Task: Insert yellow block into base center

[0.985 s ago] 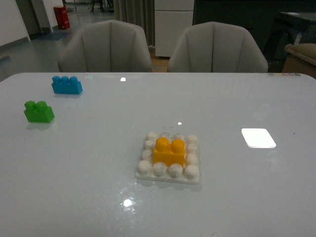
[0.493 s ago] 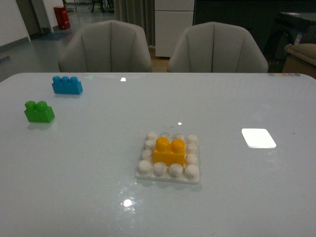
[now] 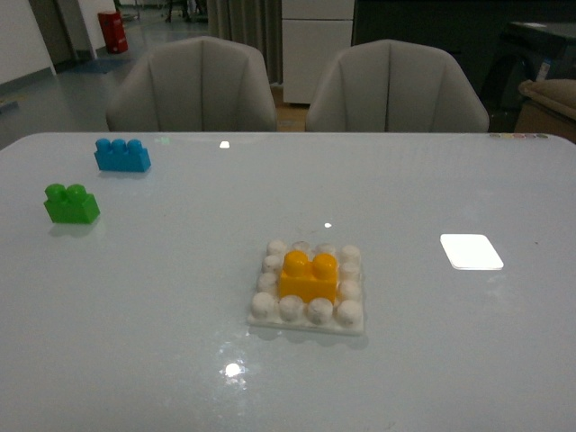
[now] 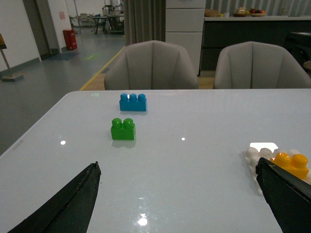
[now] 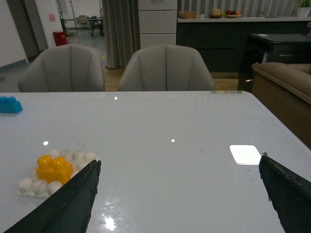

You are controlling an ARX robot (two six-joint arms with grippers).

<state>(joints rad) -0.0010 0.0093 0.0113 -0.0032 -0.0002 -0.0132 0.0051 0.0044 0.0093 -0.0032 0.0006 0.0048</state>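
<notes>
Front view: yellow block (image 3: 308,277) seated upright on the middle studs of the base (image 3: 307,312), ringed by white studs, mid-worktop toward the near edge. Green brick (image 3: 71,203) and blue brick (image 3: 121,155) sit near the far-left corner, apart from each other. White rectangle (image 3: 471,251) lies toward the right edge. Left hand (image 4: 180,204) and right hand (image 5: 182,199): fingers spread wide, gripping nothing, above the worktop (image 3: 180,288).

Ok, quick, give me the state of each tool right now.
Left tool: open, holding nothing.
Right tool: open, holding nothing.
The yellow block sits on the base, clear of both.
</notes>
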